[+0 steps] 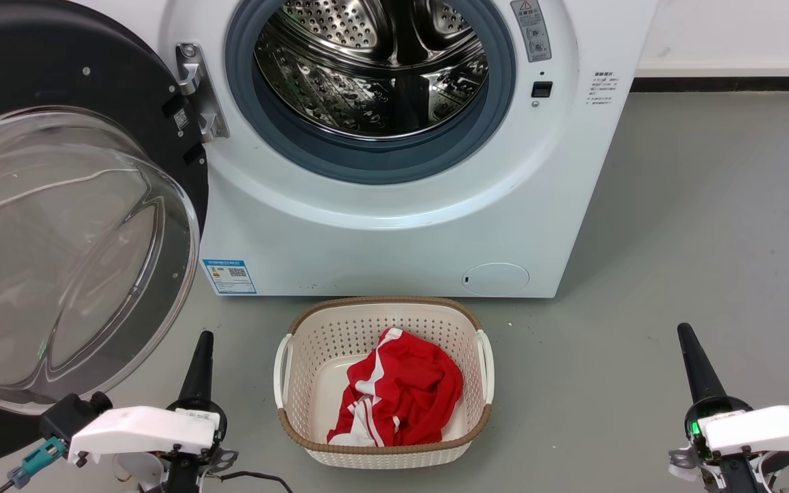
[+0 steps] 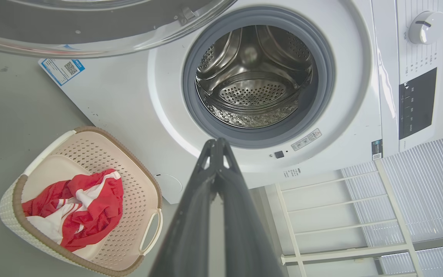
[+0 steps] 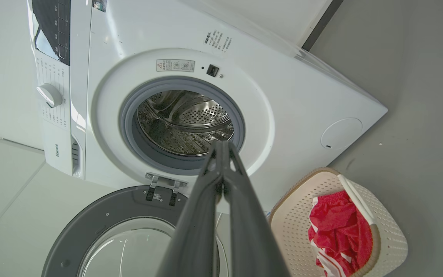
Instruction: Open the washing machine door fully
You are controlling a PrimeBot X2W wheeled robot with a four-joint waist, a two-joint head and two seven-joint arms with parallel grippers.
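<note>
The white washing machine (image 1: 394, 233) stands ahead with its steel drum (image 1: 374, 65) exposed. Its black washing machine door (image 1: 59, 205) with the clear bowl window is swung wide to the left on its metal hinge (image 1: 197, 92); the door also shows in the right wrist view (image 3: 102, 227) and along the top of the left wrist view (image 2: 90, 27). My left gripper (image 1: 204, 341) is shut and empty, low on the floor side just right of the door's bowl. My right gripper (image 1: 683, 334) is shut and empty at the lower right, far from the door. Both wrist views show fingers pressed together (image 2: 216, 144) (image 3: 221, 146).
A cream laundry basket (image 1: 384, 315) holding a red and white garment (image 1: 401, 394) sits on the grey floor right in front of the machine, between my grippers. A white wire rack (image 2: 340, 215) shows in the left wrist view. A dark baseboard runs behind at right.
</note>
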